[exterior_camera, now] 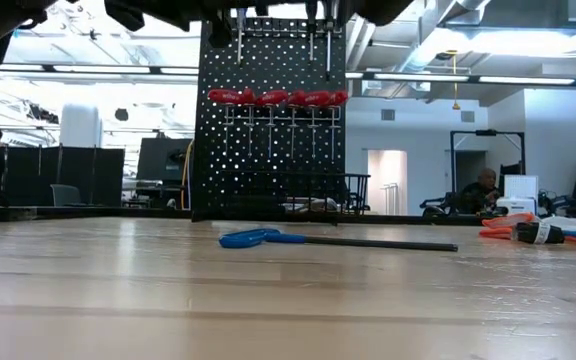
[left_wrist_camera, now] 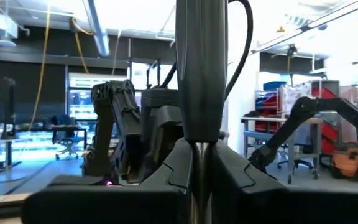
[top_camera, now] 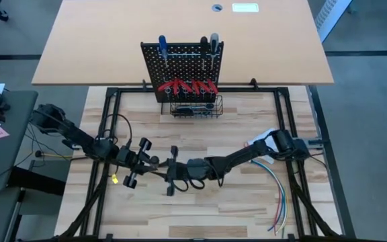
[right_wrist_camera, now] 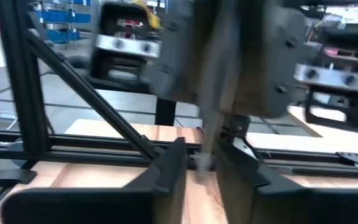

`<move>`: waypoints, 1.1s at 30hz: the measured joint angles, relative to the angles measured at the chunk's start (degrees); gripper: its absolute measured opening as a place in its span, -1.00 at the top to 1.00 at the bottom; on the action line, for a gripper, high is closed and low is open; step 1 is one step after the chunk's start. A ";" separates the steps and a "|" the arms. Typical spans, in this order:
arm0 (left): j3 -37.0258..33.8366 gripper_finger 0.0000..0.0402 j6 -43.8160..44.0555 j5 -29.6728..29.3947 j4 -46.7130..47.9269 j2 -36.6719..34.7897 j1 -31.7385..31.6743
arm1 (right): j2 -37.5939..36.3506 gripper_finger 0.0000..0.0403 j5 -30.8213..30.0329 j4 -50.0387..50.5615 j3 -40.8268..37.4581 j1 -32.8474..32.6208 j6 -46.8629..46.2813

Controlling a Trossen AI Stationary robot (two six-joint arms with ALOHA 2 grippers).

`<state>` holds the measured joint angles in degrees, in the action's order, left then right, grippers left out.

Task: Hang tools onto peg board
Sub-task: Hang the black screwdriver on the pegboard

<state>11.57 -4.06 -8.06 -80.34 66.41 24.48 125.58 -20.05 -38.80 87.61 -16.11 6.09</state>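
The black peg board (top_camera: 180, 64) stands upright at the table's far side. A row of red-handled hex keys hangs on it, with screwdrivers (top_camera: 162, 44) along its top and a wire basket (top_camera: 195, 107) at its base. Above the table's middle my left gripper (top_camera: 150, 160) is shut on a tool's grey metal shaft (left_wrist_camera: 199, 74); the black handle shows just above the fingers. My right gripper (top_camera: 161, 167) faces it, open, its fingers (right_wrist_camera: 173, 171) standing close on either side of the shaft (right_wrist_camera: 204, 152). A blue-handled tool (exterior_camera: 268, 238) lies flat on the table. My left gripper pinches the grey shaft (left_wrist_camera: 197, 140) between its two fingers, which lie across it. The shaft stands roughly upright and runs on above and below the fingers, lifted clear of the table.
A bundle of coloured wires (top_camera: 277, 181) lies on the table's right side, also in the low view (exterior_camera: 558, 232). Black frame rails (top_camera: 291, 134) border the wooden top. The two arms meet above the middle of the table.
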 joint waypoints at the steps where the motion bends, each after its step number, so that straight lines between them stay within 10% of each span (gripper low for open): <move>1: 0.00 0.88 0.02 -0.55 -0.04 0.00 0.32 | 0.00 0.60 0.32 0.32 0.00 0.32 -0.49; 6: 0.02 0.84 -1.63 -0.42 -0.04 0.00 1.82 | 0.00 0.93 0.86 0.95 0.02 0.30 -1.10; 20: -1.20 0.42 -7.30 -12.29 15.19 -11.30 5.66 | -14.67 0.98 -5.14 23.18 0.04 1.06 -6.91; 33: -1.49 0.39 10.44 -13.84 45.29 -12.85 7.07 | -20.45 0.99 -5.95 32.98 8.10 20.83 -12.07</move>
<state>10.09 6.38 -21.90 -35.04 53.57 31.56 105.13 -26.00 -5.82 95.72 4.72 -5.97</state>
